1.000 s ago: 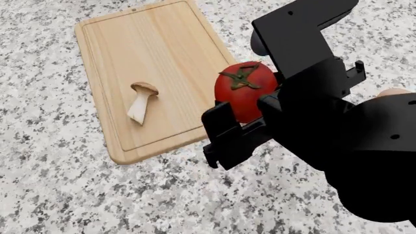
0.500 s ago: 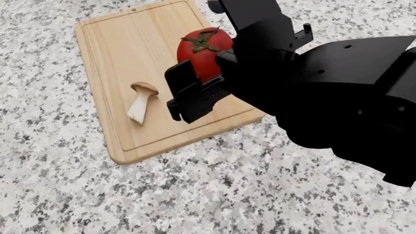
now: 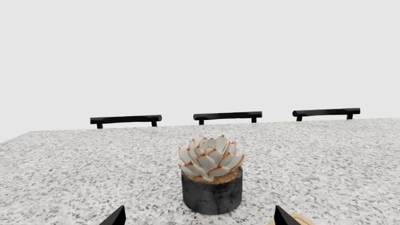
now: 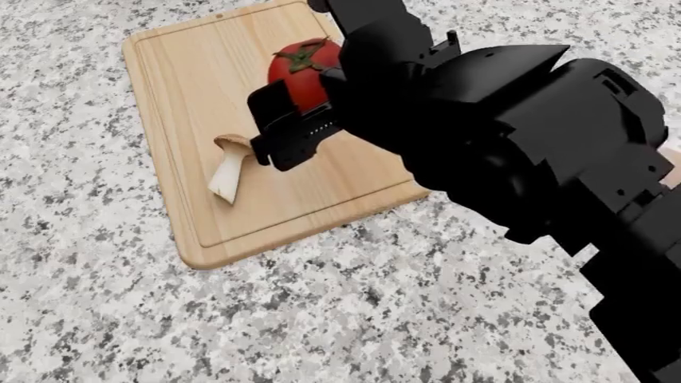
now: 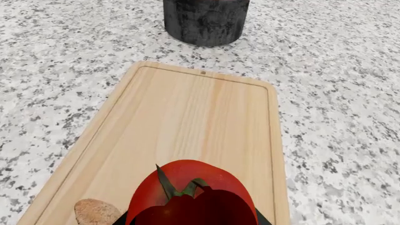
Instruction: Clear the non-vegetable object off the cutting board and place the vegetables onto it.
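The light wooden cutting board [image 4: 181, 88] lies at the upper left of the head view. On it lies the mushroom [image 4: 230, 169], with tan cap and whitish stalk. My right gripper [image 4: 301, 84] is shut on the red tomato [image 4: 296, 64] and holds it over the board's middle, just beyond the mushroom. The right wrist view shows the tomato [image 5: 190, 197] filling the jaws, the mushroom cap [image 5: 97, 212] beside it and the board [image 5: 187, 117] ahead. A pale beige sliver, the non-vegetable object [image 4: 674, 166], peeks out off the board at the right edge. My left gripper [image 3: 198, 220] is open and empty.
A succulent in a dark pot [image 3: 211, 187] stands on the speckled granite counter [image 4: 352, 319] just past the board's far end, seen also as the pot [image 5: 205, 18]. Black chair backs [image 3: 227, 115] line the far counter edge. My bulky right arm [image 4: 532, 144] covers the board's right side.
The right gripper carried the tomato from beside the board's right edge leftward and away, to over the board near the mushroom. The mushroom has not moved.
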Robot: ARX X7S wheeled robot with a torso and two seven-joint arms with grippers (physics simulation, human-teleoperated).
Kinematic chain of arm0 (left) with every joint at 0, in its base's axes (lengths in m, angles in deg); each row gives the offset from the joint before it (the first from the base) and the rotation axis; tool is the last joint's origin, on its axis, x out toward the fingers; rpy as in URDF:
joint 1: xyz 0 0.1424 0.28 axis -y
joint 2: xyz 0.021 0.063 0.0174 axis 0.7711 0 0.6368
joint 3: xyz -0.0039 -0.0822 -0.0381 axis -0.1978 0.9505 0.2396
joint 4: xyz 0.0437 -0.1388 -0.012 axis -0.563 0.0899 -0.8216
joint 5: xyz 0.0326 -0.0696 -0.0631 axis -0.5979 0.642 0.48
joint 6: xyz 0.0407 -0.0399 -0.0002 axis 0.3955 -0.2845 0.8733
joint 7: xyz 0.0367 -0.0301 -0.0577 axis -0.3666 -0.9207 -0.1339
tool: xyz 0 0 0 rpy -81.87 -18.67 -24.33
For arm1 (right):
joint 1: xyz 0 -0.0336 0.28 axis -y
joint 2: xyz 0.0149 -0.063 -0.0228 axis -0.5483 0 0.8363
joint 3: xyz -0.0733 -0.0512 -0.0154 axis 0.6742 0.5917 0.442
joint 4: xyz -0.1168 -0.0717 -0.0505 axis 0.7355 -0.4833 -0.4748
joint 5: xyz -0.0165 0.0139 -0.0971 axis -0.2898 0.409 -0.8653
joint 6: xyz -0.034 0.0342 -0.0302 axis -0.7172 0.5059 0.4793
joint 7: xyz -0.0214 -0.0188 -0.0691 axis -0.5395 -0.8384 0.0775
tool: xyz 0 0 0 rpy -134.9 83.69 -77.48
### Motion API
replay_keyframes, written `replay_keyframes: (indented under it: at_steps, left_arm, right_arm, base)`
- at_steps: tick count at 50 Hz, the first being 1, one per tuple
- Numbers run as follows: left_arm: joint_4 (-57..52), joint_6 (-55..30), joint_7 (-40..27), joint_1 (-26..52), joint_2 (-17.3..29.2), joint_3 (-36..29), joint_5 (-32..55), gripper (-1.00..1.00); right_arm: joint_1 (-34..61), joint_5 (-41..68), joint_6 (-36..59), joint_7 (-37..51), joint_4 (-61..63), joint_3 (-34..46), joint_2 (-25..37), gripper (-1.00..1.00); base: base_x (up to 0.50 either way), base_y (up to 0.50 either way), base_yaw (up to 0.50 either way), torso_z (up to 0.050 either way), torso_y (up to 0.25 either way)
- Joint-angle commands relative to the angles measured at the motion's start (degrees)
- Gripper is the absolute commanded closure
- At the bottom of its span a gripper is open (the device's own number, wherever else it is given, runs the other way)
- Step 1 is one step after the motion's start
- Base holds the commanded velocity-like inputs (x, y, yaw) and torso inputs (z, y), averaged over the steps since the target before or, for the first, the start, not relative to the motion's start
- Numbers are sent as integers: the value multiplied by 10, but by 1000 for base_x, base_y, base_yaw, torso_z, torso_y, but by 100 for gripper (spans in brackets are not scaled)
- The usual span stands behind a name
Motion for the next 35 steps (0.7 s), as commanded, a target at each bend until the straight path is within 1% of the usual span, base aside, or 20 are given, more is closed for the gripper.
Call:
replay_keyframes:
  at_steps: [1, 6, 35]
  left_arm:
    - [-2, -1, -3, -1, 5, 2, 5, -100]
    - [-2, -1, -2, 1, 8, 2, 5, -100]
    - [-2, 6, -5, -3, 10, 3, 10, -100]
  right_arm:
    - [-15, -44, -31, -39, -45, 5, -27, 100]
    - [-25, -47, -37, -44, -61, 7, -31, 100]
    - [-42, -49, -18, -36, -43, 21, -22, 100]
  base:
    - [0, 0, 0, 0, 0]
    - [0, 0, 0, 0, 0]
    - [0, 0, 0, 0, 0]
